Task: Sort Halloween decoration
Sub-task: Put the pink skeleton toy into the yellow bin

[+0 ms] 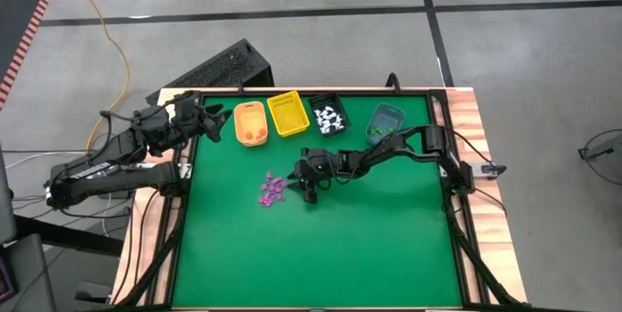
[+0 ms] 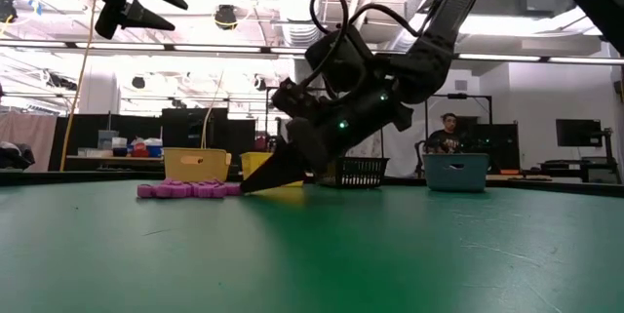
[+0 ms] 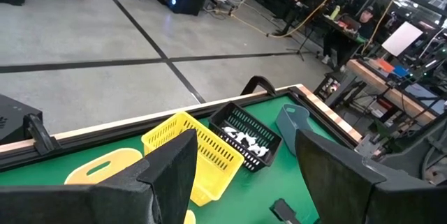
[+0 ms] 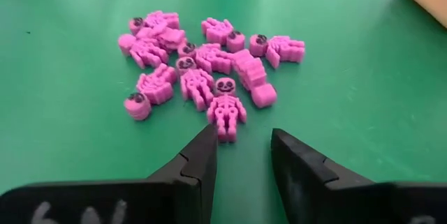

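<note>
Pink-purple skeleton trinkets [image 4: 202, 70] on green table [image 4: 349, 77]

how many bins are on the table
4, in a row along the far edge: orange bin, yellow bin, black bin holding white pieces, grey-blue bin nearest the right arm's side.

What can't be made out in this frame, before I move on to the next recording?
- Orange bin: low view shows only its side wall; the left hand's fingers cover part of it in the left wrist view.
- Purple skeletons: count uncertain, they overlap in a pile.
- Right hand: open near the pile, contact with the nearest skeleton unclear.
</note>
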Controlling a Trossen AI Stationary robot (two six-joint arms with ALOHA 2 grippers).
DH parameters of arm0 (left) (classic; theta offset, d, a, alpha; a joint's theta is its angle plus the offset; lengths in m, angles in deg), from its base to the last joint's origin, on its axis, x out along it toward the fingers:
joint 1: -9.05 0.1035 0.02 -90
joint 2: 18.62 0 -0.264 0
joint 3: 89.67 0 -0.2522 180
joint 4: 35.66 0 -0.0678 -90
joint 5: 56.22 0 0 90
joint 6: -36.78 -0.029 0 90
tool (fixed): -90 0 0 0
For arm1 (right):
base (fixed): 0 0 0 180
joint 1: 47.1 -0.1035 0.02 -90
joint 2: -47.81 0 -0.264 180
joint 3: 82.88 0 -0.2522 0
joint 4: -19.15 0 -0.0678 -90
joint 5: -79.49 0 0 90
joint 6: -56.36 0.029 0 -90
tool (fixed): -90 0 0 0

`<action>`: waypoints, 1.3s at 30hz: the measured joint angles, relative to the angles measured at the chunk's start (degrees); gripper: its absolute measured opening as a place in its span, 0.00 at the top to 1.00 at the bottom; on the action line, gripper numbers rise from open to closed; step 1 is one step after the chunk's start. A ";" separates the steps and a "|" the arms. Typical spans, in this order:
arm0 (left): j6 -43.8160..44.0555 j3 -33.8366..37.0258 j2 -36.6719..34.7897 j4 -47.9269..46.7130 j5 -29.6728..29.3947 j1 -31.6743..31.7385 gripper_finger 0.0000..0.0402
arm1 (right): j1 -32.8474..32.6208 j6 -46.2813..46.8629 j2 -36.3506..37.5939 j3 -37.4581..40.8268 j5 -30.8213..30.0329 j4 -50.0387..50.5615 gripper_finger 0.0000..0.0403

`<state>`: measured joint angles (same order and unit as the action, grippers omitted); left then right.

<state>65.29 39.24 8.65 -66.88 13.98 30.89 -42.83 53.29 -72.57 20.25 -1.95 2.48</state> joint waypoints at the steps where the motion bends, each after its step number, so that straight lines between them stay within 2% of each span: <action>1: 0.00 0.00 -0.01 0.00 0.00 0.00 0.42 | -0.07 0.00 0.00 0.00 0.02 -0.04 0.66; 39: 0.15 0.00 0.00 0.16 -0.13 0.00 0.42 | -1.25 -2.56 -0.09 0.02 0.22 -0.72 0.66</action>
<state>65.44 39.24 8.64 -66.72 13.85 30.89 -44.07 50.73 -72.65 20.27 -1.73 1.76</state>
